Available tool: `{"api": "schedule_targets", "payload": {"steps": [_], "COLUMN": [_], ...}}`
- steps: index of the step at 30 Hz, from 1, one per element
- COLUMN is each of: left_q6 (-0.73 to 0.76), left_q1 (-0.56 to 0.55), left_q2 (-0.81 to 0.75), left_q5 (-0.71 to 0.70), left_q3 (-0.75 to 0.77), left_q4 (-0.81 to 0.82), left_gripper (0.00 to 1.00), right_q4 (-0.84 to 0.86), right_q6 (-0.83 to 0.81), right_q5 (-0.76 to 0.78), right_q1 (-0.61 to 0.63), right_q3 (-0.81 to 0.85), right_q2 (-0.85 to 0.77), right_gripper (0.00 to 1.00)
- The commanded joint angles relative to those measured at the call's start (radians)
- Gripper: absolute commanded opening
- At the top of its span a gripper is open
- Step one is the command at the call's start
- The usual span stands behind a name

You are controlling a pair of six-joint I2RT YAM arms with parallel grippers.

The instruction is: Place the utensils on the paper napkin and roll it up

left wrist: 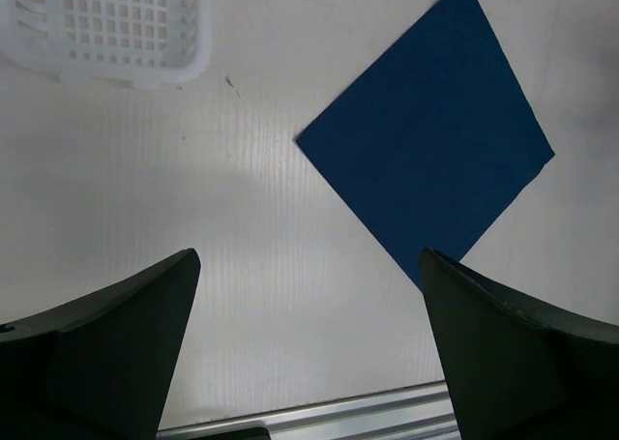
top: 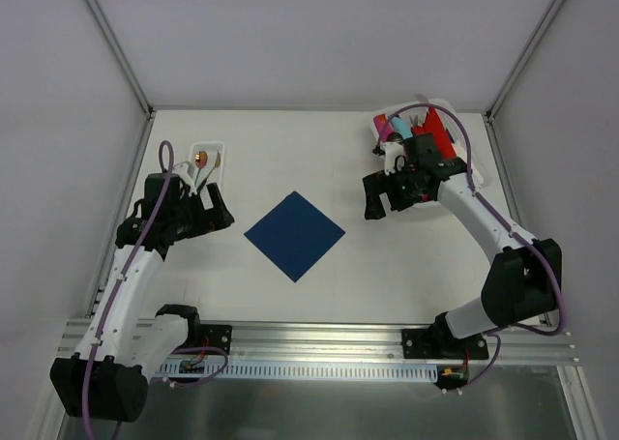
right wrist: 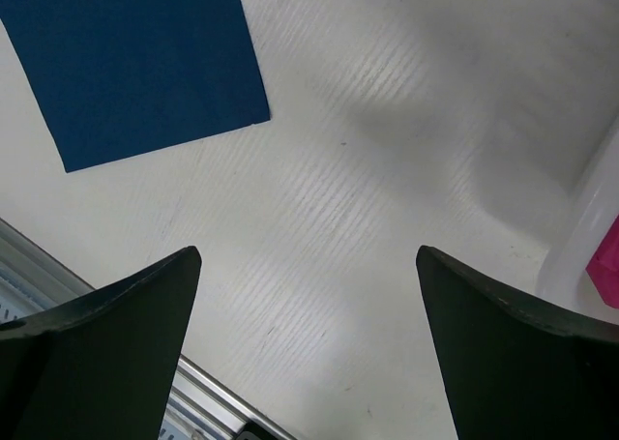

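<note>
Tools both empty, left tool point(left wrist: 308, 256) spread wide, right tool point(right wrist: 306, 251) spread wide

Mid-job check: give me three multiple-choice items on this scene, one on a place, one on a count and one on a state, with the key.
1. Where is the napkin?
A) draped over the left arm
B) flat on the table, mid-scene
C) in the right jaws

2. How many utensils lie on it?
A) none
B) two
C) three

3. How do both arms' jaws stand?
A) open and empty
B) left shut on a utensil
C) right shut on the napkin

Key:
1 B, it lies spread on the table.
2 A, its blue surface is bare, and the utensils sit in the far-left tray.
3 A, both wrist views show a wide gap with nothing in it.
</note>
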Motion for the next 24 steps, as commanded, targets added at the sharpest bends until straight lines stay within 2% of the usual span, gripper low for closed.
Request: {"api": "schedule_targets", "payload": {"steps": [1, 4, 6, 10, 13, 14, 16, 19, 24], "left_q6": [0.058, 0.106, 0.143, 0.252, 0.287, 0.286, 0.295, 0.332, 0.396], "left_q1": [0.006, 0.031, 0.045, 0.065, 0.066, 0.087, 0.094, 0.094, 0.12], "left_q2": [-0.005, 0.047, 0.132, 0.312, 0.463, 0.548, 0.622, 0.753, 0.958], "left_q5": [-0.009, -0.057, -0.118, -0.133, -0.211, -0.218, -0.213, -0.212, -0.14], "left_q3": [0.04, 0.113, 0.203, 0.365, 0.488, 0.521, 0.6, 0.692, 0.871], "left_q4": [0.023, 0.012, -0.007, -0.01, -0.028, -0.036, -0.042, -0.042, -0.042], "left_gripper": [0.99, 0.99, 0.99, 0.98, 0.86, 0.75, 0.67, 0.57, 0.5], "right_q4": [0.003, 0.003, 0.002, 0.002, 0.002, 0.002, 0.002, 0.002, 0.011], "right_q6": [0.028, 0.037, 0.037, 0.037, 0.036, 0.037, 0.039, 0.048, 0.054], "right_q5": [-0.039, -0.039, -0.05, -0.047, -0.044, -0.044, -0.045, -0.055, -0.067], "right_q1": [0.0, 0.001, 0.0, 0.0, 0.001, 0.0, 0.0, 0.001, -0.002], "right_q3": [0.046, 0.075, 0.09, 0.124, 0.137, 0.143, 0.152, 0.17, 0.176], "right_q2": [0.028, 0.054, 0.071, 0.099, 0.111, 0.117, 0.128, 0.162, 0.2], "right_gripper": [0.99, 0.99, 0.99, 0.99, 0.99, 0.99, 0.99, 0.99, 0.99]}}
